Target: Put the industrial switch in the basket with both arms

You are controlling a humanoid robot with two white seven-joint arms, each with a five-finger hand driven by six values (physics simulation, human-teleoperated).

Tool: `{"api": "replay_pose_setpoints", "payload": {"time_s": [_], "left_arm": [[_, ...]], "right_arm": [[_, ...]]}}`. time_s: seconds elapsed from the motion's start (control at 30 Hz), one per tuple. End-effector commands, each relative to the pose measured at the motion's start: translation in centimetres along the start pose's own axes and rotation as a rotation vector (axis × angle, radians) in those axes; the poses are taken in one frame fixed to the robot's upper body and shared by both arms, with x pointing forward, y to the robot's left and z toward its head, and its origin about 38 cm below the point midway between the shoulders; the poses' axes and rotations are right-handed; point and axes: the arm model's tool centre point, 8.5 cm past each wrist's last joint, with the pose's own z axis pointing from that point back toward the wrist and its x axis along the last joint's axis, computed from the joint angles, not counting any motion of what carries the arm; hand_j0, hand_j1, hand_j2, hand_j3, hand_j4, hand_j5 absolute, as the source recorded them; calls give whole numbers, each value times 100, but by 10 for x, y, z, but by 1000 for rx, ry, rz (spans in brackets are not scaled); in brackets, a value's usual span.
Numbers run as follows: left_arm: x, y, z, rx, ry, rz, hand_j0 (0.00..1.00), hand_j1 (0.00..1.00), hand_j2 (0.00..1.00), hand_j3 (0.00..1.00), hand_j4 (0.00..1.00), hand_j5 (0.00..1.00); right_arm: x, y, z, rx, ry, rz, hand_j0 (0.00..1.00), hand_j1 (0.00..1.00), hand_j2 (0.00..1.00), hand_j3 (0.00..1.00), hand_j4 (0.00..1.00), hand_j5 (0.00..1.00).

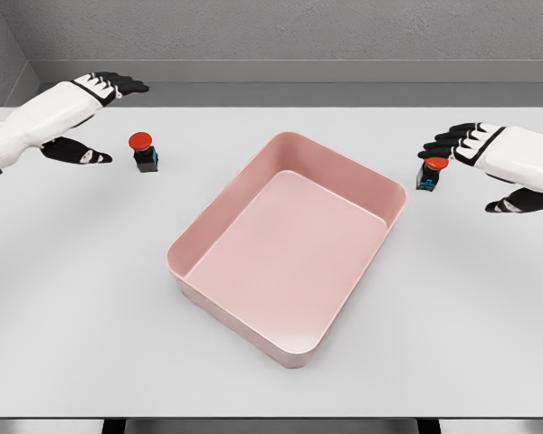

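Nearest, a pink basket (294, 348) is sitting mid-table (72, 316), flanked by two red-capped industrial switches, one (144, 151) lying beside the open-fingered, empty left hand (89, 117), the other (431, 173) just under the spread right hand's (489, 163) fingertips.

Red-capped switches (144, 152) (430, 173) flank the empty pink basket (377, 192).

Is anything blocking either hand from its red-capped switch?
Nothing visible. The open left hand faces the left red-capped black switch across bare white table; the open right hand is right beside the right switch.
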Motion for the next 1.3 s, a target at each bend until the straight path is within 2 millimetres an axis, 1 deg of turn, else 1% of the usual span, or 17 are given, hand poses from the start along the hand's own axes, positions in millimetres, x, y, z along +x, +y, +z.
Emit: {"api": "replay_pose_setpoints", "payload": {"time_s": [0.0, 0.07, 0.13, 0.2, 0.3, 0.47, 0.57, 0.63, 0.73, 0.8, 0.83, 0.9, 1.03, 1.07, 1.13, 1.2, 1.27], "left_arm": [[0, 1, 0, 4, -1, 5, 100, 100, 100, 100, 100, 100], [0, 0, -1, 3, -1, 5, 100, 100, 100, 100, 100, 100], [5, 1, -10, -6, -24, -3, 100, 100, 100, 100, 100, 100], [6, 0, -11, -12, -27, -3, 100, 100, 100, 100, 100, 100], [9, -7, -16, -22, -36, 3, 100, 100, 100, 100, 100, 100], [11, -7, -22, -37, -48, -4, 100, 100, 100, 100, 100, 100], [15, -9, -33, -55, -68, -7, 100, 100, 100, 100, 100, 100], [15, -12, -33, -61, -69, -5, 100, 100, 100, 100, 100, 100], [20, -16, -46, -72, -88, 1, 100, 100, 100, 100, 100, 100], [18, -15, -46, -73, -84, 1, 100, 100, 100, 100, 100, 100], [15, -17, -46, -79, -73, 4, 100, 100, 100, 100, 100, 100], [14, -19, -53, -82, -73, 12, 100, 100, 100, 100, 100, 100], [2, -23, -54, -90, -35, 30, 100, 100, 100, 100, 100, 100], [0, -25, -56, -91, -29, 37, 100, 100, 100, 100, 100, 100], [-1, -31, -62, -104, -25, 43, 100, 100, 100, 100, 100, 100], [-4, -36, -65, -115, -14, 56, 100, 100, 100, 100, 100, 100], [-8, -38, -64, -120, -1, 59, 100, 100, 100, 100, 100, 100]], "right_arm": [[0, 0, 0, -3, 1, -4, 100, 100, 100, 100, 100, 100], [-1, -1, 1, -6, 6, -7, 100, 100, 100, 100, 100, 100], [-6, -2, 1, -19, 18, -15, 100, 100, 100, 100, 100, 100], [-22, -5, 1, -42, 74, -30, 100, 100, 100, 100, 100, 100], [-39, -1, -2, -84, 129, -140, 100, 100, 100, 100, 100, 100], [-58, 6, -23, -80, 138, -218, 100, 100, 100, 100, 100, 100], [-71, 19, -33, -36, 157, -262, 100, 100, 100, 100, 100, 100], [-76, 24, -38, -37, 167, -271, 100, 100, 100, 100, 100, 100], [-79, 27, -51, 22, 166, -257, 100, 100, 100, 100, 100, 100], [-82, 28, -53, 47, 169, -266, 100, 100, 100, 100, 100, 100], [-83, 31, -59, 46, 169, -274, 100, 100, 100, 100, 100, 100], [-85, 36, -67, 83, 171, -278, 100, 100, 100, 100, 100, 100], [-95, 45, -75, 88, 199, -295, 100, 100, 100, 100, 100, 100], [-98, 48, -75, 93, 208, -301, 100, 100, 100, 100, 100, 100], [-104, 47, -72, 89, 229, -308, 100, 100, 100, 100, 100, 100], [-109, 56, -78, 104, 240, -313, 100, 100, 100, 100, 100, 100], [-111, 52, -80, 95, 242, -310, 100, 100, 100, 100, 100, 100]]}}
